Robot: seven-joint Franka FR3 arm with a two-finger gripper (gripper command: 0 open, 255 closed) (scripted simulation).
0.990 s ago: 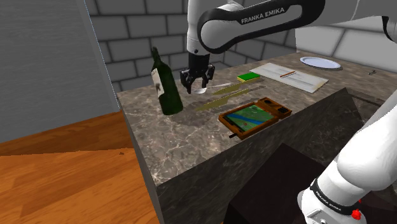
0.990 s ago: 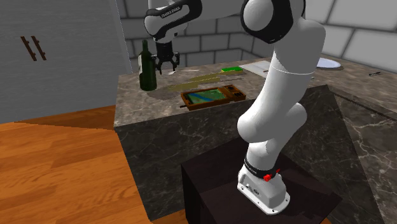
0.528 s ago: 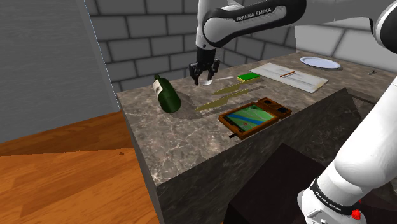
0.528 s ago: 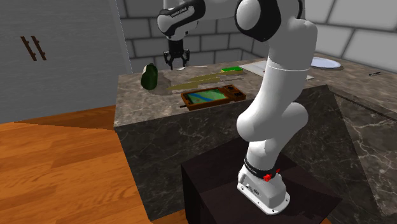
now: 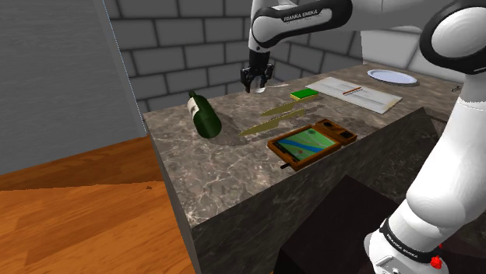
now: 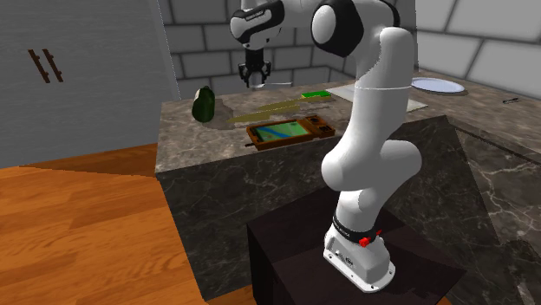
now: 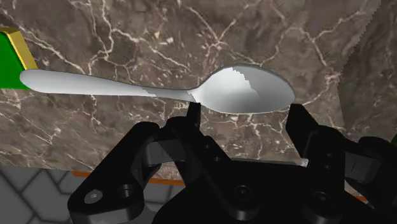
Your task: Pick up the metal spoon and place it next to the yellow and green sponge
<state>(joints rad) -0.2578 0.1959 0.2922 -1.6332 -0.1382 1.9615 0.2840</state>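
**newbie_q:** While scanning for the spoon point(image 7: 245, 89), can't quite place it. Held or lying loose?

**rig_watcher:** Held. Pinched by the bowl between both black fingers point(image 7: 300, 127) of the gripper point(image 7: 247, 121), closed in only as far as the bowl's width. Hanging level above the brown marble counter point(image 5: 202, 171), not touching it, handle pointing toward the green-and-yellow sponge point(image 7: 6, 63).

**newbie_q:** And around it?

**rig_watcher:** Going by the shoulder view: hovering close to the grey block wall point(image 5: 179, 47), with the sponge near on that view's right and a dark green wine bottle point(image 5: 204, 115) flat on its side well off to the left. Nearer the front edge, two olive strips point(image 5: 274, 122), then a wooden tray point(image 5: 310, 142) with a green picture. Further right, a white mat point(image 5: 366, 95) and a white plate point(image 5: 392, 76).
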